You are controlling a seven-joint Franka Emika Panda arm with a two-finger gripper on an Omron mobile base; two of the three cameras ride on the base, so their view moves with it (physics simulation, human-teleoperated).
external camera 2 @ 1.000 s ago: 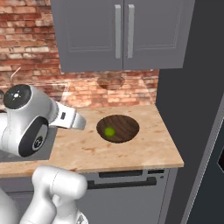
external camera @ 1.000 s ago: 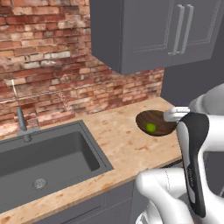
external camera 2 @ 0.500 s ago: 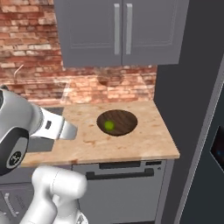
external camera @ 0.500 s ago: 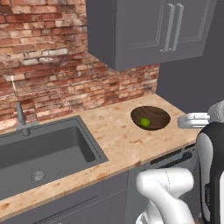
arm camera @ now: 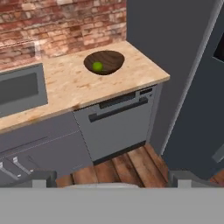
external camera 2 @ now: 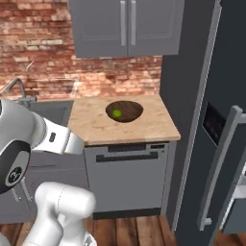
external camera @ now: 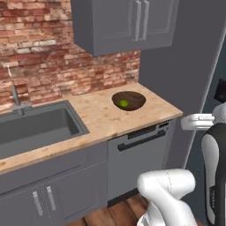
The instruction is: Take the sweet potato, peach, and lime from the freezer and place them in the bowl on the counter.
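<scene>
You have the gripper (arm camera: 112, 179) spread as wide as it goes, with nothing between its fingers (arm camera: 37, 178); in the hand view it looks down over the wooden floor (arm camera: 127, 164) in front of the dishwasher (arm camera: 116, 124).

The bowl (external camera: 129, 100) sits on the desk (external camera: 101, 117) near its right end, towards the back edge by the brick wall (external camera: 53, 66). You can see the same bowl (external camera 2: 124, 110) in the right base view and again in the hand view (arm camera: 104, 61). The lime (external camera: 124, 103) lies inside the bowl, a little left of its middle; it shows too in the right base view (external camera 2: 116, 114) and in the hand view (arm camera: 97, 66). No other fruit is in the bowl with it.

The sink (external camera: 35, 128) is set into the left part of the desk, well apart from the bowl, with the tap (external camera: 15, 95) at its back edge. Grey wall cabinets (external camera: 126, 24) hang above the bowl.

The freezer (external camera 2: 211, 110) stands just beside the right end of the desk. In the right base view its door (external camera 2: 226, 168) with the long grey handle stands ajar. You cannot see the sweet potato or the peach from here, so their place cannot be told.
</scene>
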